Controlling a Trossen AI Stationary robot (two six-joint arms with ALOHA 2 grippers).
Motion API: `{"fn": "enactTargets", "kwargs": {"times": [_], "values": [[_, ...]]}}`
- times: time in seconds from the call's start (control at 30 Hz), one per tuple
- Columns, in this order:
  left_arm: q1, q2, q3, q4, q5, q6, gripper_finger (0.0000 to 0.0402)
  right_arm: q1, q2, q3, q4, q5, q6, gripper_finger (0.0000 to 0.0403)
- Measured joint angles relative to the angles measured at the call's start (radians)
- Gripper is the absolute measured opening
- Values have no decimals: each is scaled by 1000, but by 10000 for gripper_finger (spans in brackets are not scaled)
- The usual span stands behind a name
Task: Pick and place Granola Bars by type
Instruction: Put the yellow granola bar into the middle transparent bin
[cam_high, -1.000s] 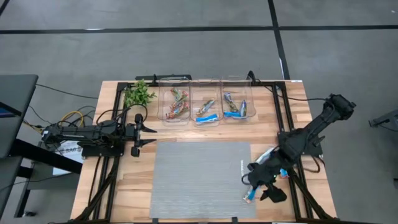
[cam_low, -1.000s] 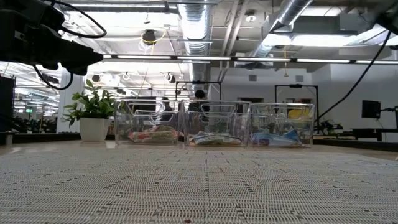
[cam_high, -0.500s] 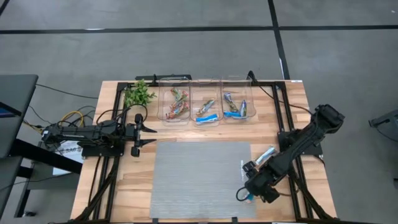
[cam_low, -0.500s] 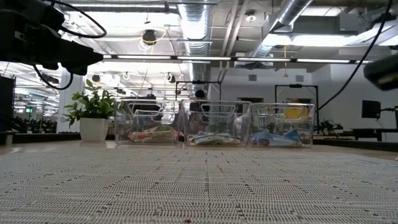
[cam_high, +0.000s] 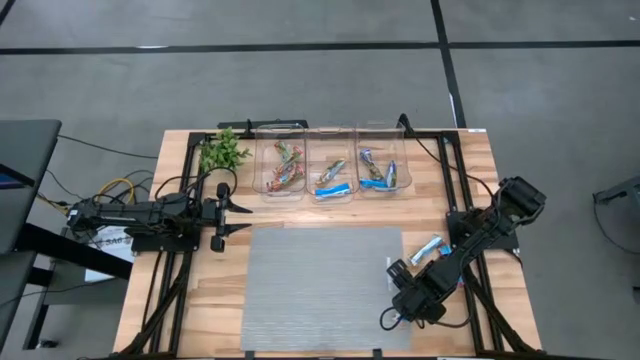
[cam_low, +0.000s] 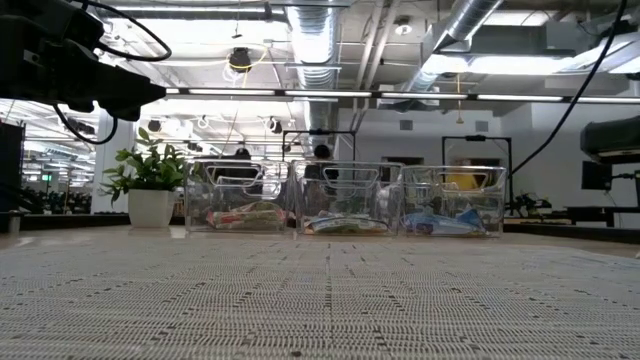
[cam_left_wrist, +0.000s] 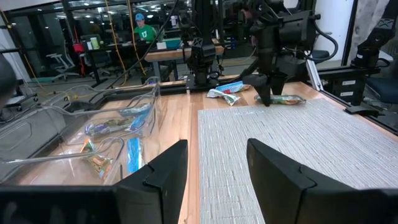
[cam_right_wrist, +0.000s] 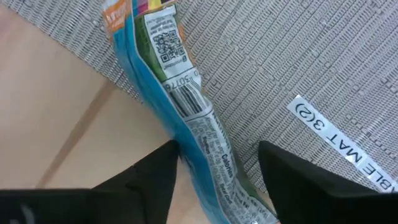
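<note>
Right pincer (cam_high: 398, 312) has dropped onto a granola bar (cam_right_wrist: 198, 127) at the mat (cam_high: 320, 285) edge, fingers spread astride it (not gripping yet); left pincer (cam_high: 238, 216) waits open.

White tag (cam_right_wrist: 329, 134) on the grey mat (cam_right_wrist: 292, 56) reading "MAT 3(2)", barcode digits on bar wrapper (cam_right_wrist: 186, 106) unreadable

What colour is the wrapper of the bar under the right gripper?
Mostly blue, with a white barcode panel and some green; the bar shows best in the right wrist view.
</note>
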Motion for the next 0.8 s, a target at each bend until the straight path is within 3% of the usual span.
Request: {"fn": "enactTargets", "kwargs": {"times": [0.43,0.8], "values": [[0,0,0,0,0,0,159,12,-15,-5,-1,19,123,79],[0,0,0,0,0,0,159,-30,-196,-6,118,20,204,62]]}}
